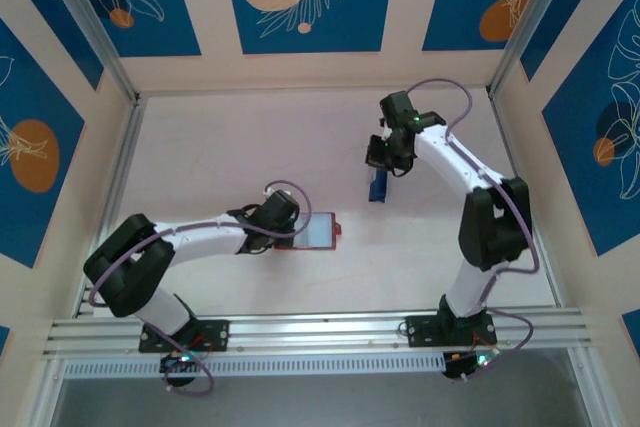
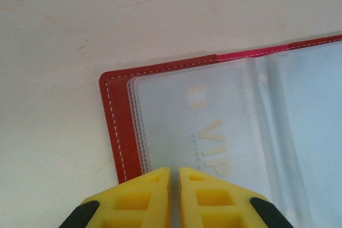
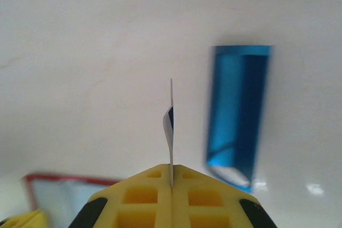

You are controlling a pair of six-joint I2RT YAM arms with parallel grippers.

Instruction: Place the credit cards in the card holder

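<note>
Table [image 1: 220, 147]: pale, bare surface between patterned blue walls.
Left arm [image 1: 190, 237]: reaches right across the near half of the table to the wallet's left edge.
Right arm [image 1: 470, 182]: bends up and to the left, its wrist above the blue item.
Wallet [image 1: 318, 231]: red, lies open and flat near the table's middle, clear sleeves facing up.
Blue item [image 3: 238, 110]: narrow, lies on the table beyond the wallet, apart from it.
VIP card [image 2: 214, 142]: sits inside a clear sleeve of the wallet, gold lettering showing through.
Card [image 3: 171, 126]: thin, seen edge-on, stands upright from the right fingertips, above the table and to the left of the blue item.
Left gripper [image 2: 175, 177]: yellow fingers pressed almost together over the wallet's left part; whether a sleeve is nipped cannot be told.
Right gripper [image 3: 171, 177]: pinched on the card's lower edge.
</note>
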